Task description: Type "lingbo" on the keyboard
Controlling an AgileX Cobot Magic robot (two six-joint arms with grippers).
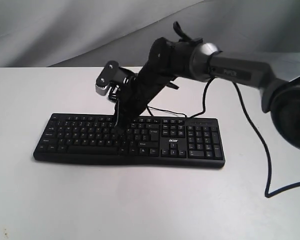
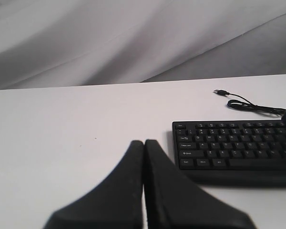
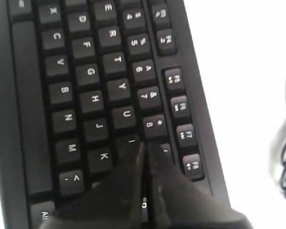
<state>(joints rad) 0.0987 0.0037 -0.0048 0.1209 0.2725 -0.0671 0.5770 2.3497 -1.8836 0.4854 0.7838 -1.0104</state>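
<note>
The black acer keyboard (image 1: 130, 140) lies across the middle of the white table. My right gripper (image 1: 119, 129) reaches in from the right and comes down on the letter keys, its fingers shut with nothing held. In the right wrist view the right gripper's tips (image 3: 145, 145) sit at the edge of the I key (image 3: 128, 143), between it and the number row, close above or touching. The left gripper (image 2: 144, 143) is shut and empty, hovering over bare table off the keyboard's (image 2: 233, 148) Ctrl-key end. It does not appear in the exterior view.
The thin USB cable (image 2: 250, 105) trails unplugged on the table behind the keyboard. The right arm's own black cable (image 1: 262, 155) loops over the table at the right. Grey cloth hangs behind the table.
</note>
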